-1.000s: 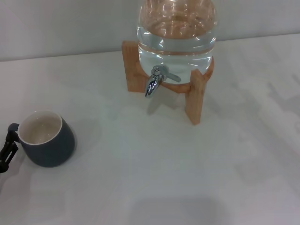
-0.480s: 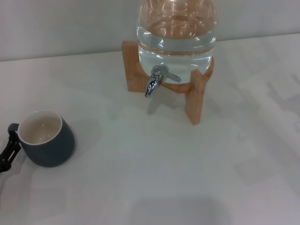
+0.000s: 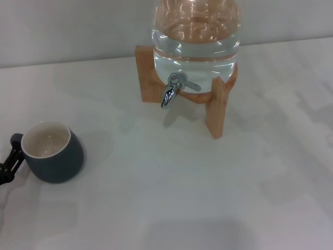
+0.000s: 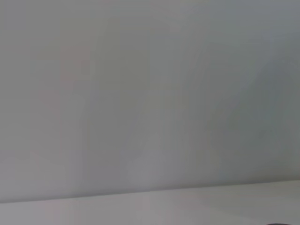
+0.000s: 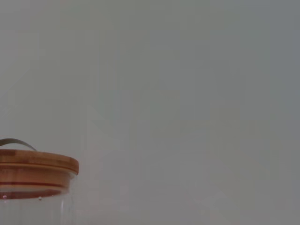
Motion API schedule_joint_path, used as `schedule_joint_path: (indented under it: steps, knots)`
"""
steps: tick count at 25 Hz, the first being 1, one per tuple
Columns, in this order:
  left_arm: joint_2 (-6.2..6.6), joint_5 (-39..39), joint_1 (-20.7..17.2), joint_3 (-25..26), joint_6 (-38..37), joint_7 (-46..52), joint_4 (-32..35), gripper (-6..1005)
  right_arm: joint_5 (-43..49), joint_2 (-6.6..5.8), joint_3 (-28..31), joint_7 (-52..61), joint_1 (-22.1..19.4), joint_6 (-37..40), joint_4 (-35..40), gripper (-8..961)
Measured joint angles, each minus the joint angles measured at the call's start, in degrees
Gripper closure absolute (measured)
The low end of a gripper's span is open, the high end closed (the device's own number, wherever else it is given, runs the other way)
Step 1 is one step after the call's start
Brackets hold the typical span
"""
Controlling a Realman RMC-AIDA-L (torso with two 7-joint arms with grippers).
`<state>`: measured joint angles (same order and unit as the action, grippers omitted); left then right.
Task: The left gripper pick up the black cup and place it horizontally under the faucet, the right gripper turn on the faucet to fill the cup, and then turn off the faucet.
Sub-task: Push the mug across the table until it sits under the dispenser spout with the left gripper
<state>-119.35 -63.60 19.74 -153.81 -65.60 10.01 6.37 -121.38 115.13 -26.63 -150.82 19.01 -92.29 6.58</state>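
Left end effector (image 3: 7,165) at black cup (image 3: 52,152) handle | grip unclear | no legible writing

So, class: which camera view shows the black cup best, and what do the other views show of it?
The head view. There the black cup stands upright on the table, its cream inside and handle visible, with the left gripper at the handle. The left wrist view shows only wall and table edge; the right wrist view shows only the jar's wooden lid. Neither shows the cup.

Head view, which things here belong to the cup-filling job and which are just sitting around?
Part of the job:
- black cup, upright at the table's left
- faucet on the water jar
- left gripper at the cup's handle

Just there:
- wooden stand
- white table
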Motion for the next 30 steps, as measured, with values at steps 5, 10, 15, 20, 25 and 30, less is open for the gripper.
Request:
schedule_joint_path:
  steps: [5,10,15,20,25,30]
  knots:
    - [0.0,0.04,0.8,0.0,1.03,0.0,0.01,110,0.0,0.0,0.0,0.0,0.1,0.0,0.0,91]
    - [0.0,1.05,1.28,0.01,1.46,0.0,-0.04,109,0.0,0.0,0.0,0.0,0.22,0.0,0.0,92]
    - [-0.07,1.44,1.71,0.01,2.65,0.0,0.01,109,0.0,0.0,0.0,-0.05,0.25,0.0,0.0,92]
    - [-0.09,1.52,1.8,0.0,2.81,0.0,0.28,109,0.0,0.0,0.0,-0.07,0.24,0.0,0.05,91]
    - [-0.1,1.56,1.8,0.0,2.85,0.0,0.31,110,0.0,0.0,0.0,-0.09,0.23,0.0,0.13,91]
    - [-0.12,1.59,1.64,0.0,2.85,0.0,0.39,110,0.0,0.0,0.0,-0.09,0.27,0.0,0.17,92]
